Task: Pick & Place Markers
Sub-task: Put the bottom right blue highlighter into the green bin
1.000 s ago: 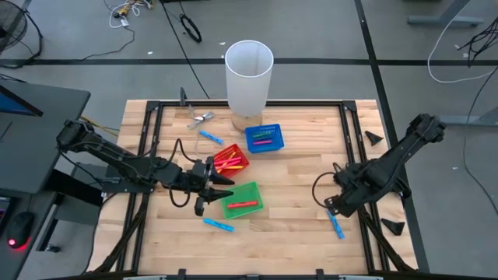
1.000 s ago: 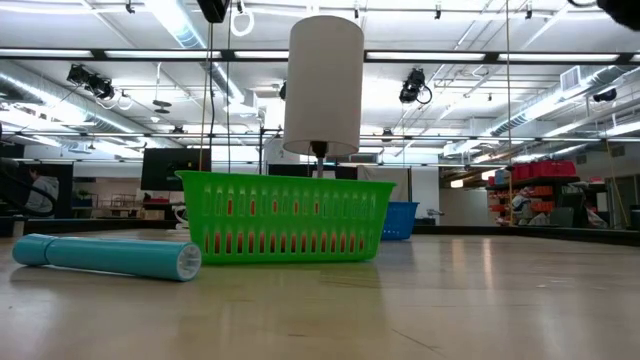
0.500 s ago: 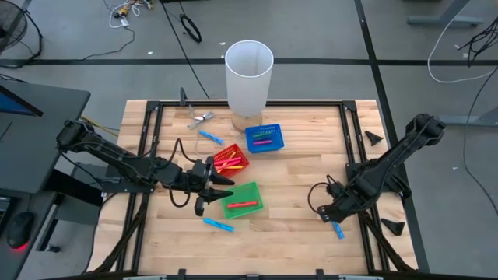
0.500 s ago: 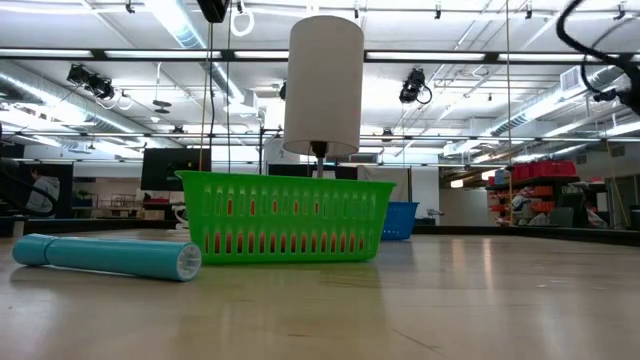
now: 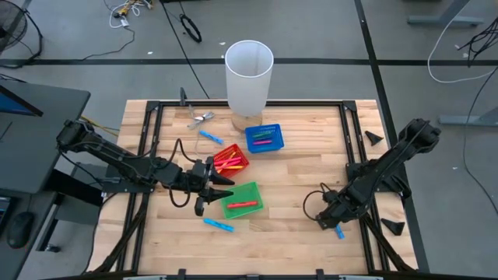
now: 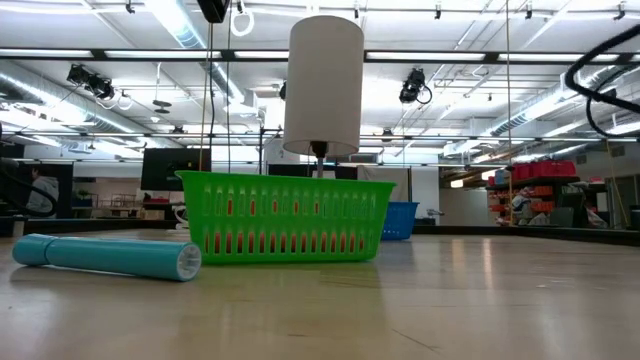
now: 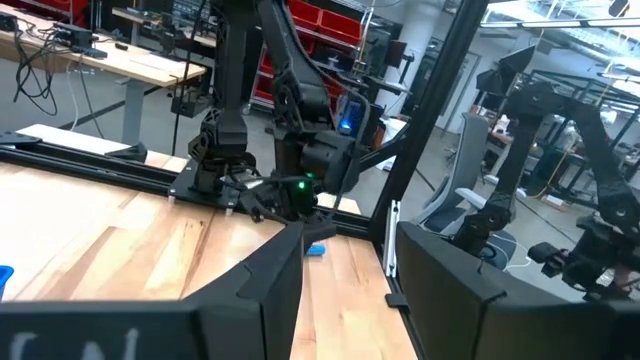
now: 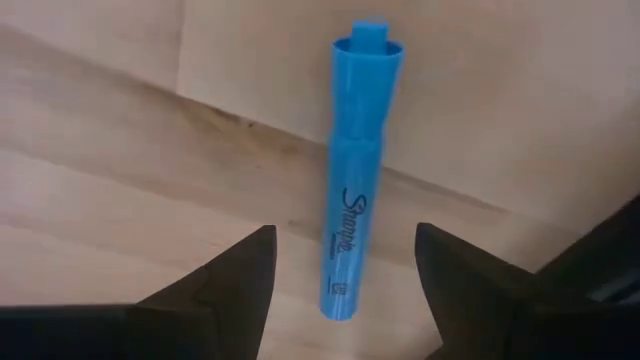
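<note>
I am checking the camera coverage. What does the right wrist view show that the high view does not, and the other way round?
Only the right wrist view shows the printed lettering on the blue marker and the open right hand straddling it. Only the high view shows the red basket, blue basket, green basket, white cylinder and the left hand. Both show that marker lying on the wooden table.

Robotics lab: ceiling strip lights point(image 6: 190, 25), workbenches point(image 7: 110, 60).
</note>
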`<state>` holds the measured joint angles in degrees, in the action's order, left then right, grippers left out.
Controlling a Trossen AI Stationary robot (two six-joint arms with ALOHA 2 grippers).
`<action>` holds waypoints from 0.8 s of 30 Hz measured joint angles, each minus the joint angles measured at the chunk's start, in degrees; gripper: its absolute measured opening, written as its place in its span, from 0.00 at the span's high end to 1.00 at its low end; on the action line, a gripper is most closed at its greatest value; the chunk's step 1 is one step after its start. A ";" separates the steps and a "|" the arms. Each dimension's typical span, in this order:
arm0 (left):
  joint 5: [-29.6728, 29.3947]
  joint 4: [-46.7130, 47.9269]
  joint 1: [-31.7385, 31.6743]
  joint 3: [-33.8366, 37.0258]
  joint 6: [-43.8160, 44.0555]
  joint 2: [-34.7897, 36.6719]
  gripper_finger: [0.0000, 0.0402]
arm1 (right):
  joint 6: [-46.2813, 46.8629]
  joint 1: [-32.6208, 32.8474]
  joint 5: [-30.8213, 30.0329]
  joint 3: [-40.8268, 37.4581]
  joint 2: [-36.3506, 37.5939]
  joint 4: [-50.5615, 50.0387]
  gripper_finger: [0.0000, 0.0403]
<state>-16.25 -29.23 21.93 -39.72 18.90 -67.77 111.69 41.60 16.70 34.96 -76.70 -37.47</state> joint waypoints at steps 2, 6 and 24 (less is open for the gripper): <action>0.00 0.00 0.00 0.00 0.00 0.00 0.58 | -1.27 0.02 0.78 0.00 -1.51 1.25 0.41; 0.00 0.05 0.00 0.00 0.00 0.00 0.58 | -4.41 -0.08 2.19 0.00 -3.83 3.55 0.41; 0.00 0.42 0.00 0.00 -0.06 -0.04 0.58 | -1.78 -0.22 5.74 0.22 -9.76 8.04 0.83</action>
<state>-16.25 -28.82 21.93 -39.72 18.84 -67.81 109.90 41.39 22.44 35.18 -86.46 -29.43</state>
